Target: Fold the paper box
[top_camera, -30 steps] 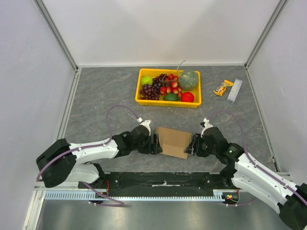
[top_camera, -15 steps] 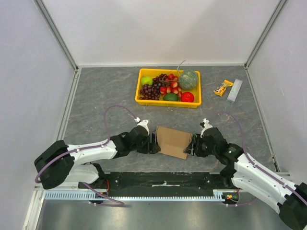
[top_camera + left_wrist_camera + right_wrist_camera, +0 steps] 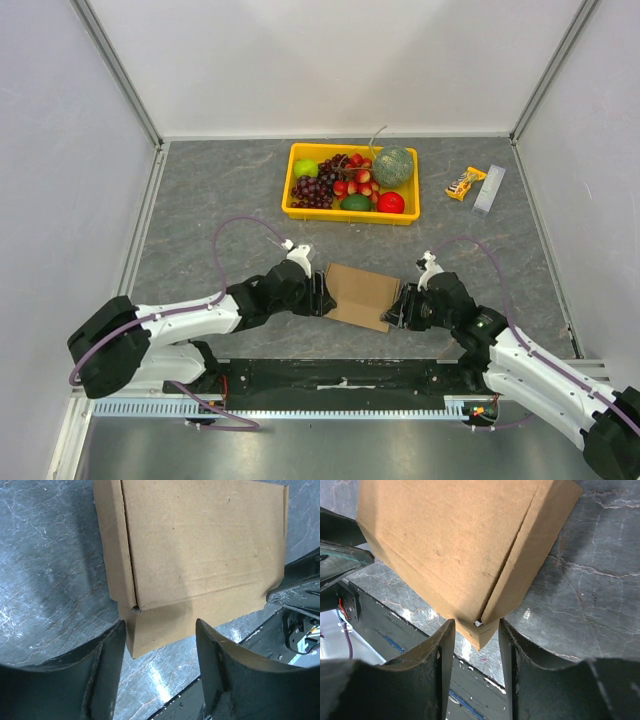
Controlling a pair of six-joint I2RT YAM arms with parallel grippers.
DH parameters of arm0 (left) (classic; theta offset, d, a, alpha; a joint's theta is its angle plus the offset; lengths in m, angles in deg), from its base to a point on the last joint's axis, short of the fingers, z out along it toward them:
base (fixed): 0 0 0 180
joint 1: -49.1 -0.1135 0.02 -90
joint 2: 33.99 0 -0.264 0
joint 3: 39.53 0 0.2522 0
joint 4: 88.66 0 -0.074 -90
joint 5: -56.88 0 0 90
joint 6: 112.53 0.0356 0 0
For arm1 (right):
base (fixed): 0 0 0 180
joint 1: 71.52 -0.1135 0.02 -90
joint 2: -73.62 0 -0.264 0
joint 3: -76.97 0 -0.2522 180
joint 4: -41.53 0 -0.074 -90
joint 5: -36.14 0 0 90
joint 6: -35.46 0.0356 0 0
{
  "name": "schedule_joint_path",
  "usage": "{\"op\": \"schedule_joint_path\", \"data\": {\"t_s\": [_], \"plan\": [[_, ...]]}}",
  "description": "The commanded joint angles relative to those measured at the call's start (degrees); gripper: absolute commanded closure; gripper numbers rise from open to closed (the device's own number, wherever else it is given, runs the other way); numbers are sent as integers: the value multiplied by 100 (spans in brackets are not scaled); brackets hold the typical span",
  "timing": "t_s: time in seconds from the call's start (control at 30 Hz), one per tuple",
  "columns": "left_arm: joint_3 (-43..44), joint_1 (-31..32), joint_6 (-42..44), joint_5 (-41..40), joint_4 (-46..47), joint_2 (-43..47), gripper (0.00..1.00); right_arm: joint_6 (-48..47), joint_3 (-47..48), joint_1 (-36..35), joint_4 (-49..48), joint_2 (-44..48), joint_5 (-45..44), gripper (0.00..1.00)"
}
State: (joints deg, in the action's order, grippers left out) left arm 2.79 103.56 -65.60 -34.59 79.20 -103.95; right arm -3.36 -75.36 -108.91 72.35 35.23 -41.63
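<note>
The grey marbled table (image 3: 220,190) carries four things. The brown paper box (image 3: 362,295) lies near its front edge. A yellow tray (image 3: 345,216) of fruit sits toward the back, with a small yellow snack packet (image 3: 465,184) and a pale slim bar (image 3: 489,189) side by side to its right.

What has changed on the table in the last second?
Only small shifts. The right gripper stayed at the near right corner of the plain brown cardboard box. The left gripper edged slightly farther from the near edge, along the box's left side. The box itself hardly moved. No clear grasp or release shows. The yellow plastic fruit tray stayed put.
</note>
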Motion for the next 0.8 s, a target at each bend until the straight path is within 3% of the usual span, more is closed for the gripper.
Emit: {"op": "schedule_joint_path", "data": {"t_s": [0.0,0.17,0.43,0.6,0.77], "plan": [[-34,-14,308,-55,408,-132,39,-20,-29,-14,-309,60,34,54],[-43,-14,343,-46,452,-247,46,-29,-29,-23,-300,-19,-19,57],[-192,-14,361,-98,531,-273,49,-160,164,-6,-81,-142,-212,55],[-193,-14,413,-177,488,-229,48,-608,1103,-14,859,-107,-747,43],[-175,-14,457,-248,435,-212,47,-1170,2211,-14,1432,-256,-1372,46]]}}
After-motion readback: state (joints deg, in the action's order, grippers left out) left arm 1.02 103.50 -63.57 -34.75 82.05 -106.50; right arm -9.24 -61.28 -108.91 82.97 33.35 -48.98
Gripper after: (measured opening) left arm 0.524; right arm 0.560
